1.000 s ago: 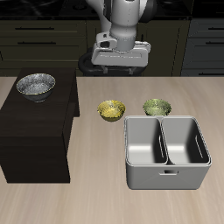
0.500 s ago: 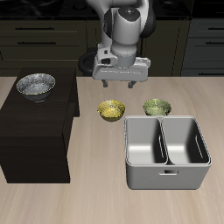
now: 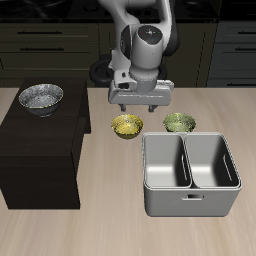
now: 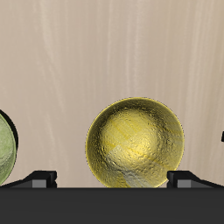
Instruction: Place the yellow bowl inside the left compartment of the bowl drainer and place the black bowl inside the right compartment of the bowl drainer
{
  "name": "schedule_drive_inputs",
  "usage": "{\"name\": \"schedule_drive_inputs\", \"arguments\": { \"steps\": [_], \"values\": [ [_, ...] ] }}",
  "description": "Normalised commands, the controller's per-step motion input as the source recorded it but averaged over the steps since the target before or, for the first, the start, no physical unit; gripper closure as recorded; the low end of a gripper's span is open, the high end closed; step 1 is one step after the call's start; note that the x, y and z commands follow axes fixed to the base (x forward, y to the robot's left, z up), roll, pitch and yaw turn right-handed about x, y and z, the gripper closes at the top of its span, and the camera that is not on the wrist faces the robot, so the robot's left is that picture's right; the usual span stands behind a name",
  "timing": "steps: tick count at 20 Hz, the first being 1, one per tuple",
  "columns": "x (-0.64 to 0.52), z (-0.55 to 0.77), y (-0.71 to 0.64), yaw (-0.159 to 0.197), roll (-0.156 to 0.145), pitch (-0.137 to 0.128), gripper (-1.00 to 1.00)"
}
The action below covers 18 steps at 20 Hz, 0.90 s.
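Note:
The yellow bowl [image 3: 127,126] [image 4: 135,143] stands upright on the wooden table, just behind the bowl drainer [image 3: 165,203], whose two wells hold nothing. My gripper [image 3: 133,107] [image 4: 112,179] hangs open a little above the yellow bowl, its fingers [image 4: 39,178] spread apart and touching nothing. The black bowl [image 3: 40,98], dark with a silvery-grey inside, sits on top of a dark box at the far side of the table from the drainer.
An olive-green bowl [image 3: 179,122] [image 4: 4,147] stands beside the yellow bowl, also just behind the drainer. The tall dark box [image 3: 40,150] takes up one side of the table. Dark cabinets run along the back.
The arm has come down and forward, bringing the open gripper from high at the back to just above the yellow bowl. The bowls and drainer have not moved.

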Motion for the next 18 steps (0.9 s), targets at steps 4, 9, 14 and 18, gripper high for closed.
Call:
{"name": "schedule_drive_inputs", "arguments": {
  "steps": [4,9,14,18],
  "values": [
    [0.03,-0.37,0.05,0.003,-0.01,0.037,-1.0],
    [0.02,-0.25,0.04,-0.018,0.003,0.039,-1.0],
    [0.01,-0.23,0.08,-0.004,0.005,0.03,-1.0],
    [-0.05,-0.24,0.13,-0.01,0.031,0.046,-1.0]
  ]
}}
